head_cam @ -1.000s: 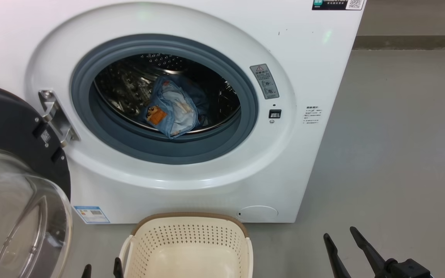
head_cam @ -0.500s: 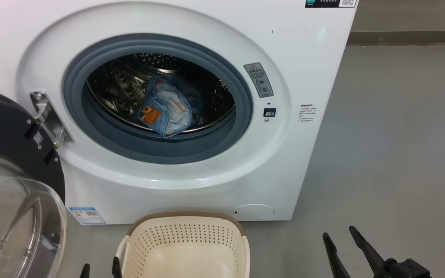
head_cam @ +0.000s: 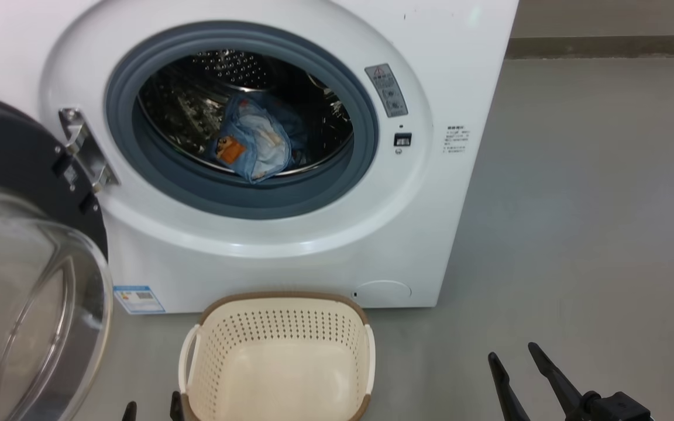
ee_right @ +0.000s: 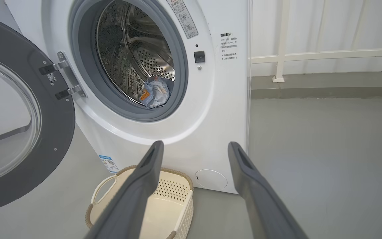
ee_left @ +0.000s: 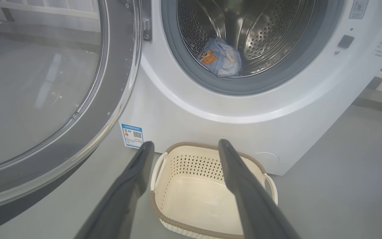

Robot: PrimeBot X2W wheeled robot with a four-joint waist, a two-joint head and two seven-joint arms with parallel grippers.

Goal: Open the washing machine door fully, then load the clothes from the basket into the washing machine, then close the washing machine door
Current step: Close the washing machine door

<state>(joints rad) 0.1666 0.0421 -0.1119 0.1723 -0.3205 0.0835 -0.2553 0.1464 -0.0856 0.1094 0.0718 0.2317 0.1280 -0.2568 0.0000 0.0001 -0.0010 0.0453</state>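
Note:
The white washing machine (head_cam: 290, 257) stands ahead with its door (head_cam: 15, 175) swung wide open to the left, glass bowl bulging toward me. Inside the steel drum lie the light blue clothes (head_cam: 252, 146), also seen as a small bundle of clothes (ee_left: 222, 59) near the gasket. On the floor in front sits the cream basket (head_cam: 278, 356), empty inside. My left gripper (head_cam: 152, 408) peeks up at the bottom edge just left of the basket, open. My right gripper (head_cam: 512, 363) is open at the lower right, holding nothing. In the wrist views the left gripper (ee_left: 184, 146) and right gripper (ee_right: 196, 146) both stand wide apart.
Grey floor (head_cam: 594, 222) stretches to the right of the machine. A white railing (ee_right: 310, 54) with pale curtains runs behind it. The open door (ee_right: 22, 109) takes up the space left of the basket (ee_right: 164, 199).
The whole head picture has shifted: the machine sits higher and the basket shows more fully, so the camera moved. Both grippers stay open at the bottom edge.

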